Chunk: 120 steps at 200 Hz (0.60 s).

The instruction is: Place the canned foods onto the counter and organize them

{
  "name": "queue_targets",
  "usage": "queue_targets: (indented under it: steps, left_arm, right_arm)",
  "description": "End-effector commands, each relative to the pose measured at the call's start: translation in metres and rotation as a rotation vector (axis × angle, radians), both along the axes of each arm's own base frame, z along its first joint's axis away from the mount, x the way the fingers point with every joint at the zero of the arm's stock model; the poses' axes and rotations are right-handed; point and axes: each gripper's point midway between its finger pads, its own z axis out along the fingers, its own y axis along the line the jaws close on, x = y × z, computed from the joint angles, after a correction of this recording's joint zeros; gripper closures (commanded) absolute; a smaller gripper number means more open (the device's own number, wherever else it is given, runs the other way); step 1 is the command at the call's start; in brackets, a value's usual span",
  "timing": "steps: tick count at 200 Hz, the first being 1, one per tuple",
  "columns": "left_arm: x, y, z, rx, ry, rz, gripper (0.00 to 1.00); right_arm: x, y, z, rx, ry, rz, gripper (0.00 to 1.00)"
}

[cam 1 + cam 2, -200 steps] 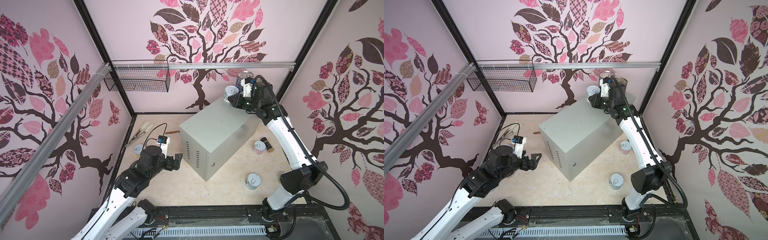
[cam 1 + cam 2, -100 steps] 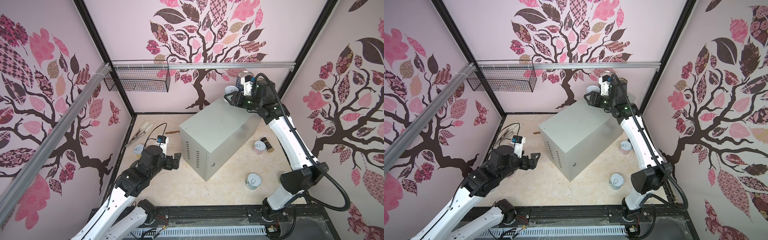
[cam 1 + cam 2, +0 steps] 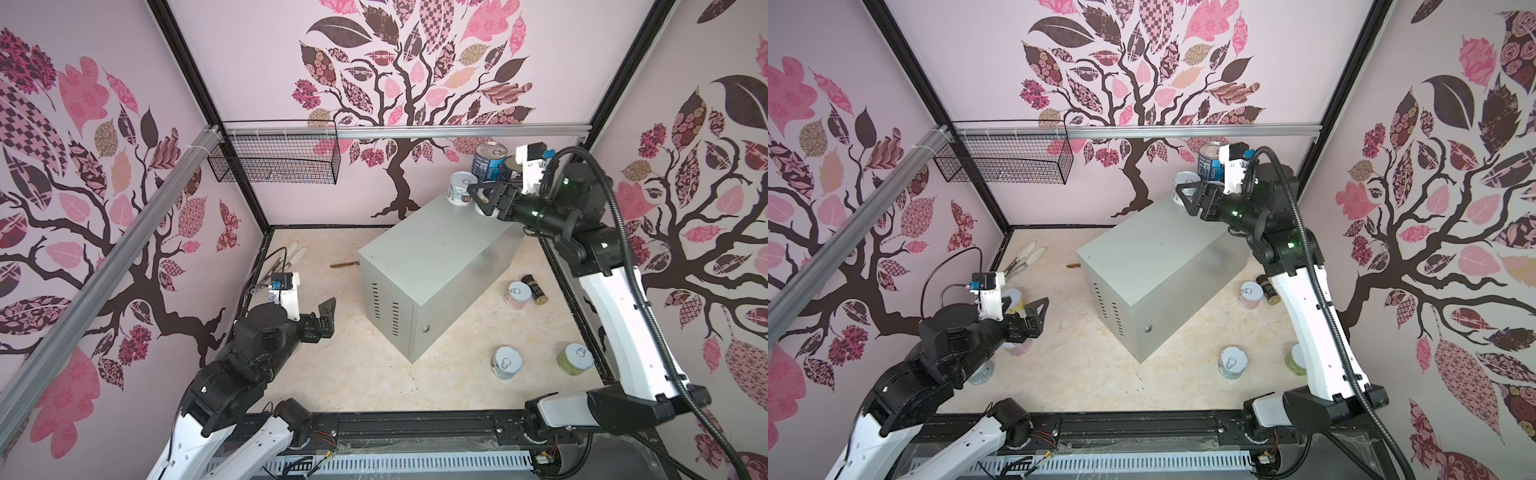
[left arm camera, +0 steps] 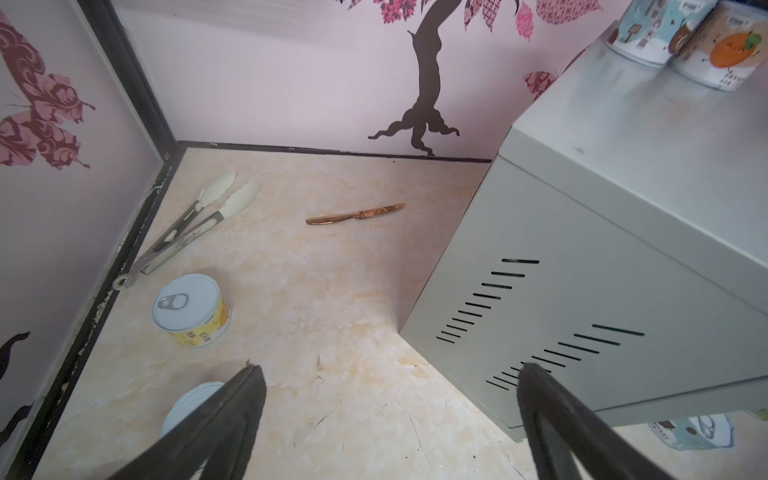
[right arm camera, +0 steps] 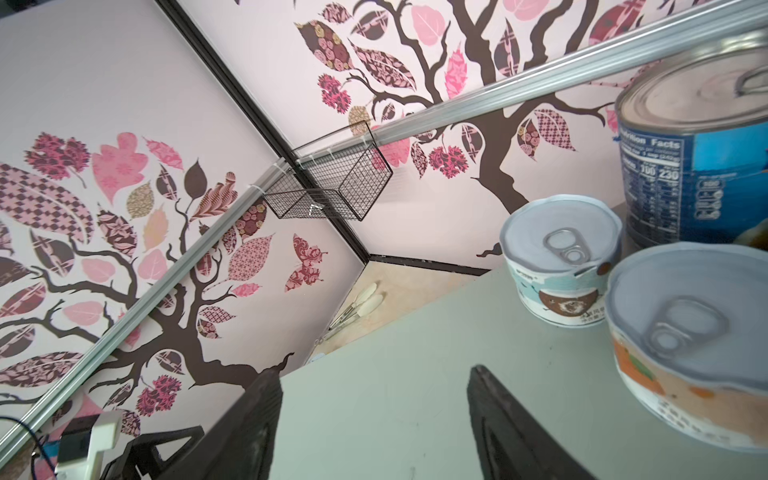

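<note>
The orange-label can [image 5: 685, 345] stands upright on the far corner of the grey cabinet [image 3: 436, 257], lid up. It is just beside the pale-blue can [image 5: 559, 266], with the tall dark-blue can [image 5: 698, 158] behind them by the back wall. It's a tight little cluster, and we see nothing gripping any of it. The right gripper [image 5: 370, 374] hovers over the cabinet top just beside that cluster. Its fingers are apart with only bare grey metal between them, and the orange-label can lies off to one side, not in the gap.

So we judge that placement done, and the question is who fetches next. Down on the tabletop [image 3: 353, 374], right of the cabinet, stand the pink can [image 3: 518, 295], the white-and-blue can [image 3: 506, 363] and the green can [image 3: 575, 359]. All three are upright, well apart from the right fingers and far below them, back toward that arm's base.

On the other side, the yellow can [image 4: 191, 309] sits near the left gripper [image 4: 386, 365], toward the side wall. A pale-lidded can [image 4: 193, 399] peeks out right under one left finger. Those left fingers are spread wide, holding nothing.

We reckon the left arm is the nearer. Its cans stand with their axes straight up, so the fingers would need to swing toward the wall and drop around a can's sides.
</note>
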Motion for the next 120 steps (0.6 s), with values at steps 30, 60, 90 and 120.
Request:
queue_targets:
  steps: [30, 60, 90, 120]
  left_arm:
    - [-0.012, 0.0, -0.008, 0.015, 0.132, -0.017, 0.02]
    - [-0.017, -0.009, -0.016, -0.021, 0.161, -0.065, 0.02]
    - [-0.014, -0.019, -0.026, -0.024, 0.2, -0.091, 0.02]
    - [-0.006, -0.027, -0.042, -0.011, 0.236, -0.102, 0.02]
  right_arm:
    - [-0.053, -0.01, -0.013, -0.016, 0.04, 0.013, 0.21]
    - [-0.08, -0.025, -0.037, -0.054, 0.071, -0.028, 0.17]
    - [-0.101, -0.039, -0.078, -0.082, 0.144, -0.076, 0.15]
    - [-0.115, -0.058, -0.122, -0.133, 0.208, -0.161, 0.13]
